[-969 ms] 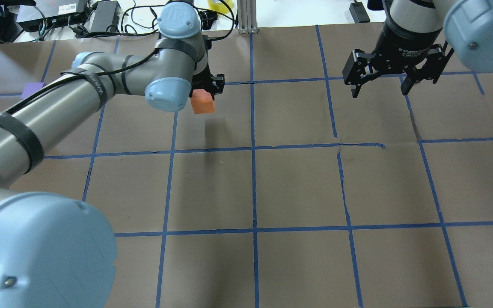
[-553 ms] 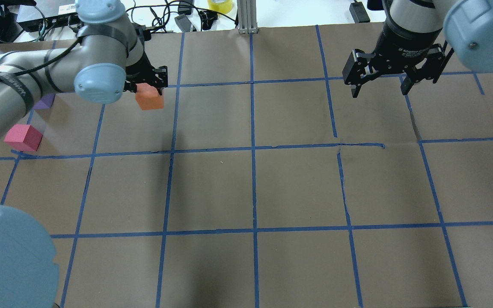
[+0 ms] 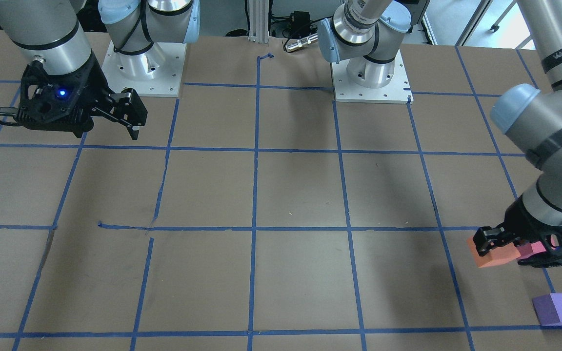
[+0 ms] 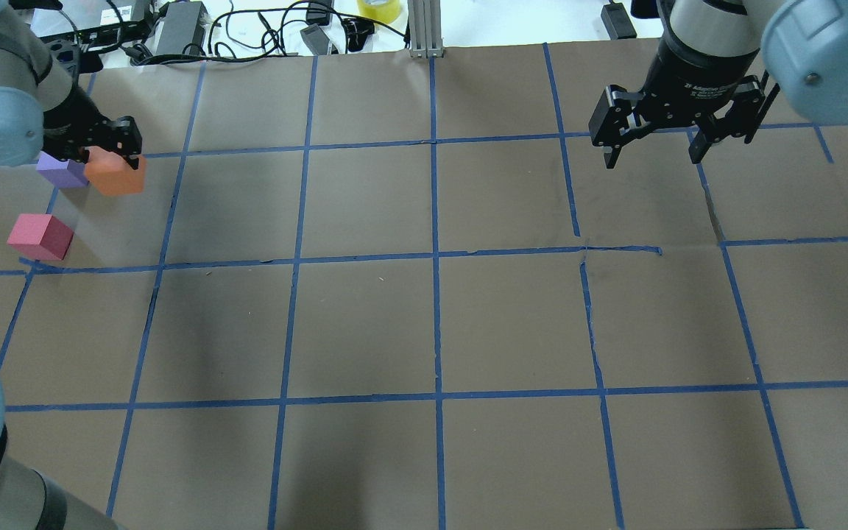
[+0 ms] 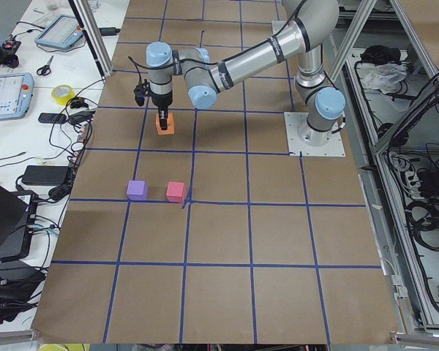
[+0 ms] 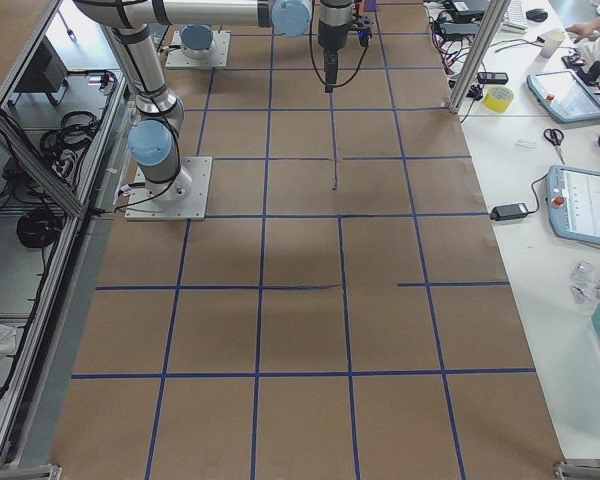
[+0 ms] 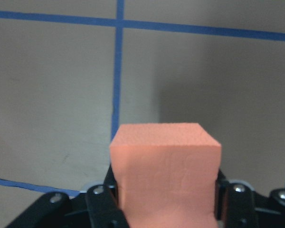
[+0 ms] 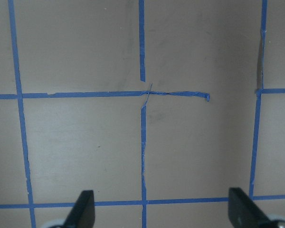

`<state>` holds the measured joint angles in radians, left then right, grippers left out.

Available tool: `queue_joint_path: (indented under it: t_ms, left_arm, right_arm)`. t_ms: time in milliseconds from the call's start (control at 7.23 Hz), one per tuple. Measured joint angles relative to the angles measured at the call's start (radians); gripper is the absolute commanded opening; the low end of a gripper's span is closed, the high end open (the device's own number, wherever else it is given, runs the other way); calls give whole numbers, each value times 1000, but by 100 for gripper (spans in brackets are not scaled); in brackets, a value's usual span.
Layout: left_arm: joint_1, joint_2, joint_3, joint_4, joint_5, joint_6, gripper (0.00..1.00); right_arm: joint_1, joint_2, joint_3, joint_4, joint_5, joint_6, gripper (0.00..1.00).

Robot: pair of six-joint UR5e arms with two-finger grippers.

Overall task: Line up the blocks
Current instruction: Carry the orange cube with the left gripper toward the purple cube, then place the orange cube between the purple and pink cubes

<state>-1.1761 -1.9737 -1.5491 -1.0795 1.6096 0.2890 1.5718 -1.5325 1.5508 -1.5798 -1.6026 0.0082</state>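
Nearest the robot's edge among the blocks, the pinkish-red block [image 4: 40, 236] rests flat on the brown paper-covered bench [image 4: 512, 324]. It is in the bench's left part, toward the far-left corner, just beside a crossing of the blue tape grid [image 4: 437, 331]. Farther out, the left end effector [image 4: 106, 149] points straight down with its fingers pressed against two opposite sides of the orange block [image 4: 118, 177]. The lower part of the cube juts below the fingertips. The block hangs clear of the bench, and the left wrist view shows only paper and tape lines beneath it. Toward the far edge, the purple block [image 4: 62, 171] sits upright on the bench, level with the pinkish-red one along the same tape line, with a gap between them. From overhead the orange cube seems to touch the purple one, but the left side view shows it lifted and well apart from both, farther from the left edge. Over the bench's right half, the right end effector [image 4: 652, 156] hangs above the surface with its fingers spread wide and nothing between them. Its wrist view shows bare paper and a torn tape crossing. Beyond the far edge lie tangled cables [image 4: 262, 33] and a yellow tape roll [image 4: 378, 9].
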Motion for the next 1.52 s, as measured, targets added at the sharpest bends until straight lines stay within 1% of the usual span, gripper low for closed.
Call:
queue_joint_path:
  t_ms: [277, 692, 969, 1522]
  left_arm:
    - [107, -38, 33, 1, -33, 117, 0]
    - [208, -159, 170, -17, -41, 243, 0]
    - [224, -210, 211, -27, -50, 266, 0]
    - [226, -245, 219, -25, -72, 279, 0]
  right_arm:
    - [0, 0, 0, -1, 0, -2, 100]
    - [1, 0, 0, -2, -1, -2, 100]
    - [1, 0, 0, -2, -2, -2, 100]
    - [1, 0, 2, -2, -3, -2, 100]
